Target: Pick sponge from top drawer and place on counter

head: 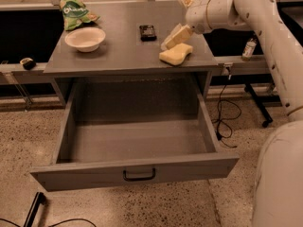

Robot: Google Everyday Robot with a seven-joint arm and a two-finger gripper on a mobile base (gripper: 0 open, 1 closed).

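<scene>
One high front view, angled down over drawer (pixel 137 168) and tabletop (pixel 118 56), gripper (pixel 176 25) spread above tabletop's right side.

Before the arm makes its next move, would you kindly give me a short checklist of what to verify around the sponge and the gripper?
1. Sponge placed on the counter: ok; it lies flat near the front edge, wholly on the top.
2. Top drawer emptied: ok; it stands open with nothing visible inside.
3. Gripper free of the sponge: ok; it hangs open, well above the sponge.
4. Neighbours out of the way: ok; the black object and the white bowl sit apart from the gripper and the sponge.
</scene>
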